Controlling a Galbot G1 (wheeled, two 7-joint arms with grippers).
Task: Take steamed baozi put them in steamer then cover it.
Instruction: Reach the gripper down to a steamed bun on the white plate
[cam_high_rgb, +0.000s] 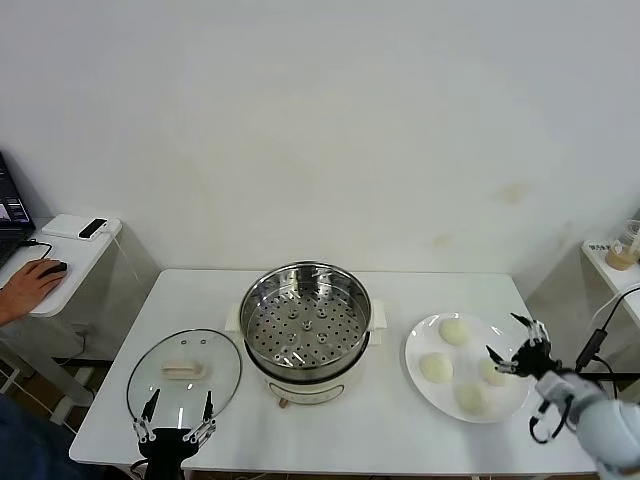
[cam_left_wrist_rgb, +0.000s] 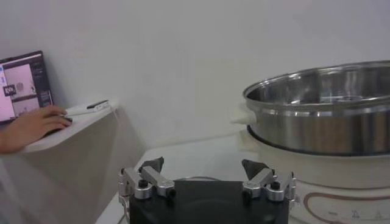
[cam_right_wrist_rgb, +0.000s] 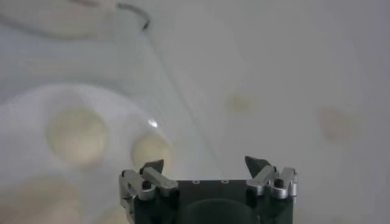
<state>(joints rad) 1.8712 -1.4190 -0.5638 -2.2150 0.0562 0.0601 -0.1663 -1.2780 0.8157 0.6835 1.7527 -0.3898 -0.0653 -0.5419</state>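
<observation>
Left tool (cam_left_wrist_rgb: 203, 168) gapes; only head view shows whole cover (cam_high_rgb: 185, 375).

Steamer (cam_high_rgb: 305, 325) mid-table, cover (cam_high_rgb: 185, 373) to its left, baozi (cam_high_rgb: 436, 367) on plate (cam_high_rgb: 419, 342) right.

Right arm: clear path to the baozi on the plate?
Probably yes. The right gripper hangs open at the right edge of the plate, beside the nearest of the four baozi, with nothing between them.

4 cream-white baozi (cam_high_rgb: 453, 331) on white plate (cam_high_rgb: 418, 340), shiny steel perforated steamer (cam_high_rgb: 305, 321), clear glass cover (cam_high_rgb: 184, 374) w/ cream handle
</observation>
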